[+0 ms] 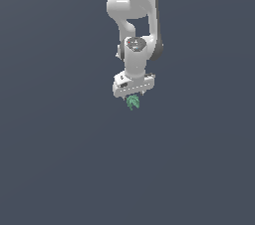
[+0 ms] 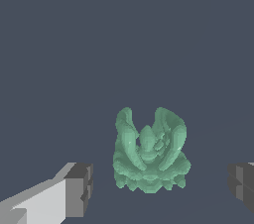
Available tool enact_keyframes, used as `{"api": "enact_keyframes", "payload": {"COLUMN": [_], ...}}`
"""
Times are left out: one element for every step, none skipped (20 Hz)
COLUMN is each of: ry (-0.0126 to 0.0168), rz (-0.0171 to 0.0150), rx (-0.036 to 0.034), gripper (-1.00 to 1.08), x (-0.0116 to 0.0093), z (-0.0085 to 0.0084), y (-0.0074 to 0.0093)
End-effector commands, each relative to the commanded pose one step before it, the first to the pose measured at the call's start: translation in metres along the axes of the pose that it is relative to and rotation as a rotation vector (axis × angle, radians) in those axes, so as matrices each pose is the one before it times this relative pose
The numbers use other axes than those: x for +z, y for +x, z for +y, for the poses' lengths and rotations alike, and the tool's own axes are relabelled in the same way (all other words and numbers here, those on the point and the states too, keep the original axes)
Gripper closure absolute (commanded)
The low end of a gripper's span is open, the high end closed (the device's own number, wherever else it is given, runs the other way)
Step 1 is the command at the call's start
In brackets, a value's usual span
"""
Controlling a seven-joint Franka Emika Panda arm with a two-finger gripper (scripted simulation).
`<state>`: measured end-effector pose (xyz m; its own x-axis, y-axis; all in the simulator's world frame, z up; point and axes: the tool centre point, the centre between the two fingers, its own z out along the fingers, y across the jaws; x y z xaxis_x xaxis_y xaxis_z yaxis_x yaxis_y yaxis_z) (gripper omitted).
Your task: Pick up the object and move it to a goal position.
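The object (image 1: 132, 102) is a small teal-green lumpy thing with jagged edges, sitting just below the white gripper head in the exterior view. In the wrist view the object (image 2: 149, 153) stands between the two dark-padded fingers (image 2: 79, 191), with a clear gap on each side. My gripper (image 1: 132, 96) is open and straddles it without touching it; the gripper (image 2: 159, 188) shows only its fingertips in the wrist view. The arm hangs straight down over the object.
A plain dark grey-blue surface (image 1: 60, 159) fills both views. No other objects, containers or edges show.
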<state>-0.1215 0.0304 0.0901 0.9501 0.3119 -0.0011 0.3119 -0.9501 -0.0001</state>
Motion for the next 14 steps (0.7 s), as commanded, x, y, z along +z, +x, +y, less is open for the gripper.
{"api": "enact_keyframes", "payload": {"ry": [-0.0001, 0.0, 0.0, 0.0, 0.0, 0.0, 0.00008, 0.0, 0.0, 0.00006, 0.0, 0.0, 0.0, 0.0], "rz": [0.00034, 0.0, 0.0, 0.0, 0.0, 0.0, 0.00021, 0.0, 0.0, 0.00022, 0.0, 0.00016, 0.0, 0.0], "rx": [-0.00021, 0.0, 0.0, 0.0, 0.0, 0.0, -0.00065, 0.0, 0.0, -0.00065, 0.0, -0.00046, 0.0, 0.0], "gripper": [-0.92, -0.92, -0.92, -0.92, -0.92, -0.92, -0.92, -0.92, -0.92, -0.92, -0.92, -0.92, -0.92, -0.92], "x": [0.00019, 0.0009, 0.0015, 0.00209, 0.00268, 0.00325, 0.00372, 0.00436, 0.00488, 0.00509, 0.00471, 0.00405, 0.00353, 0.00295], "z": [-0.00004, 0.0, 0.0, 0.00001, 0.00001, 0.00001, -0.00029, 0.00002, 0.00002, -0.00027, 0.00005, -0.00016, 0.00006, 0.00007], "y": [0.00009, -0.00006, -0.00009, -0.00013, -0.00017, -0.0002, -0.00016, -0.00025, -0.00026, -0.00017, -0.00017, -0.00005, -0.00005, 0.0]}}
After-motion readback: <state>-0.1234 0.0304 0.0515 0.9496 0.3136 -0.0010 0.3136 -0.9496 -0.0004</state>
